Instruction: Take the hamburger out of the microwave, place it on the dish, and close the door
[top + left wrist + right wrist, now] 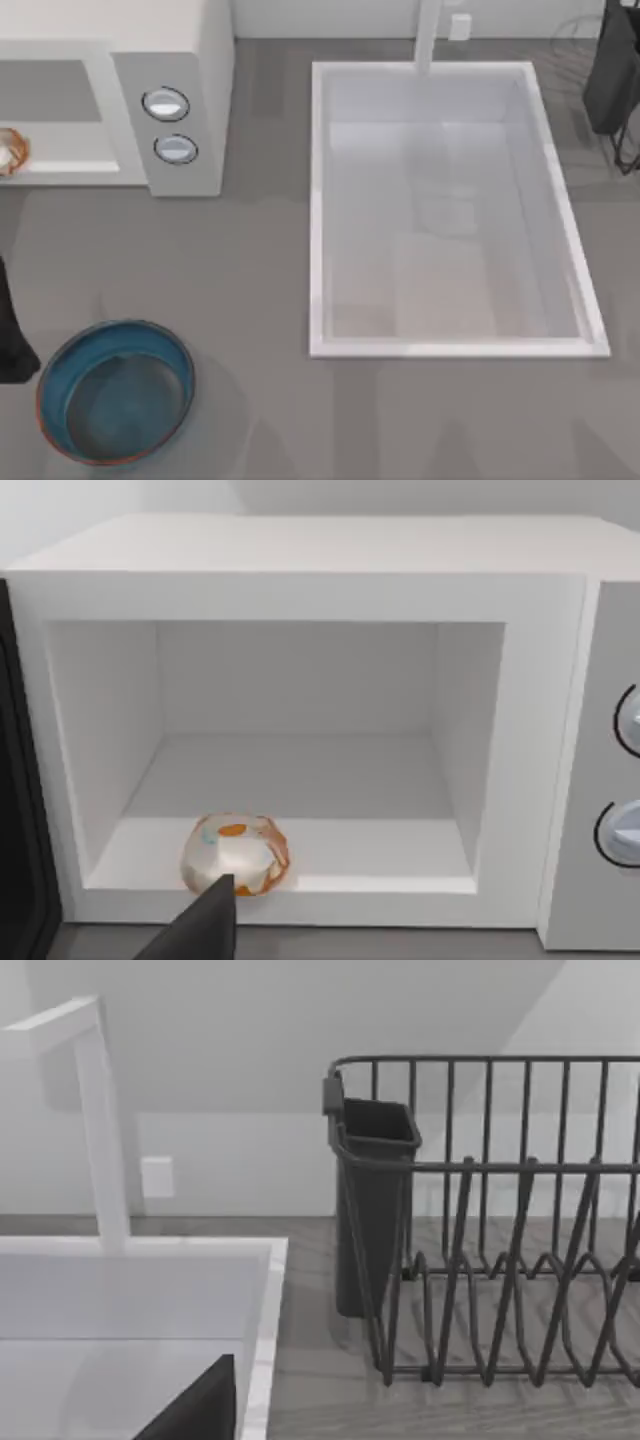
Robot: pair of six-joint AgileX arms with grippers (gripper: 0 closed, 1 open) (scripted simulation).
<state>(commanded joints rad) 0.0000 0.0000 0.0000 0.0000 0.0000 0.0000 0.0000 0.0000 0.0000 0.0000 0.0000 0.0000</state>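
Observation:
The microwave (300, 570) stands with its cavity open at the table's back left, its knob panel (170, 125) facing up in the top view. The hamburger (236, 854), a cream lump with orange patches, lies at the front lip of the cavity floor, and also shows as the hamburger (10, 150) at the top view's left edge. A dark panel (18, 780) beside the cavity looks like the open door. A dark part of my left gripper (200, 930) sits just in front of the hamburger, apart from it. The dish (115, 392), a deep blue bowl, stands empty at the front left.
A white sink basin (450, 210) with a faucet (100, 1120) takes up the middle and right of the table. A dark wire dish rack (500, 1230) with a cutlery holder (375, 1200) stands at the back right. My right gripper (195, 1405) hangs near the sink's rim beside the rack.

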